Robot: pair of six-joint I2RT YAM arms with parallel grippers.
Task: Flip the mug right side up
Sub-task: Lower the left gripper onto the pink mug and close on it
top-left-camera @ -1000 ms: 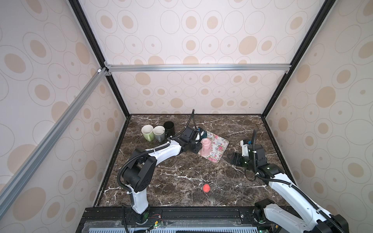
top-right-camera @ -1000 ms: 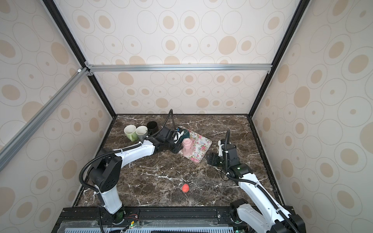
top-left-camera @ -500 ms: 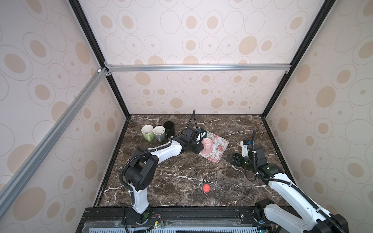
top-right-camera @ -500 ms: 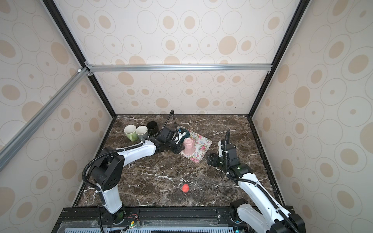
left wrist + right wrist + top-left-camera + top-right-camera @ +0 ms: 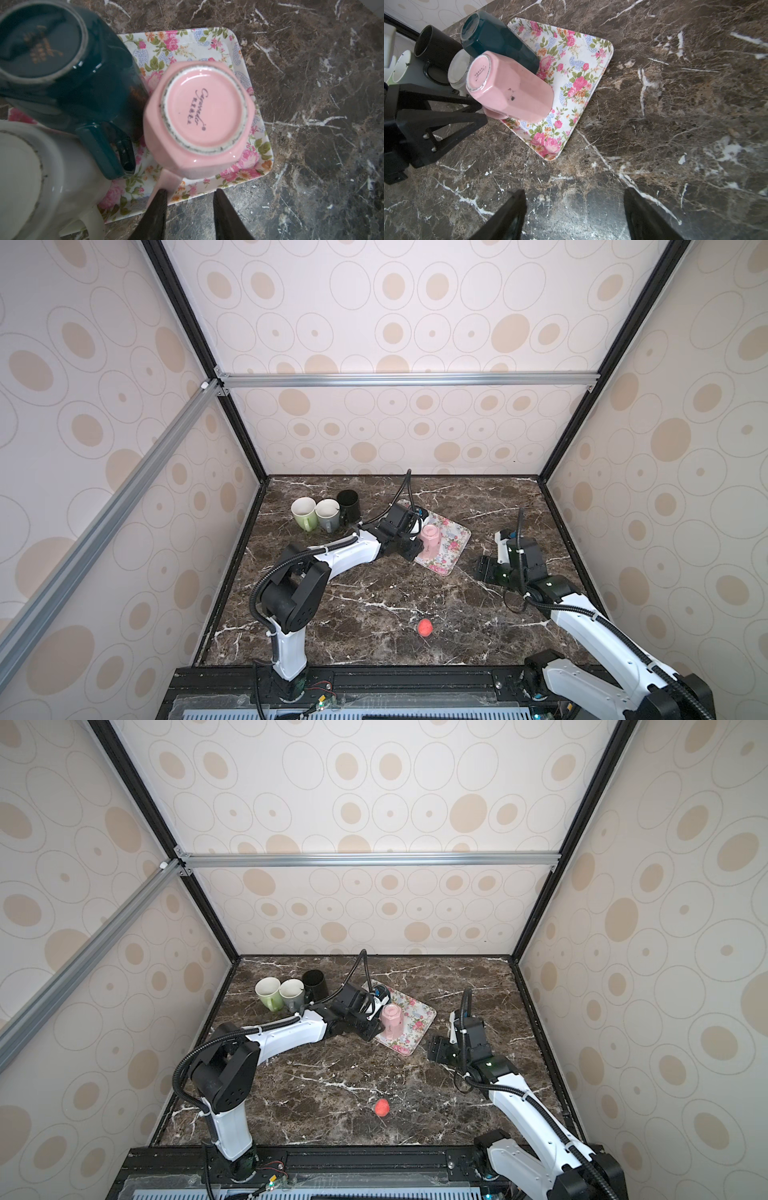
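mug (image 5: 430, 540) | look: pink, glossy, faceted sides, dark printed mark on base | state: upside down, base up | place: mid-table, toward far side, on left part of floral tray (image 5: 452, 542) | handle: points left, toward near side

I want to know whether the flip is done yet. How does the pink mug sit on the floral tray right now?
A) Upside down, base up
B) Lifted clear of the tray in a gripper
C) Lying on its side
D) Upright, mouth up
A: in the left wrist view the pink mug shows its stamped base on top, and the right wrist view shows its mouth down on the floral tray.
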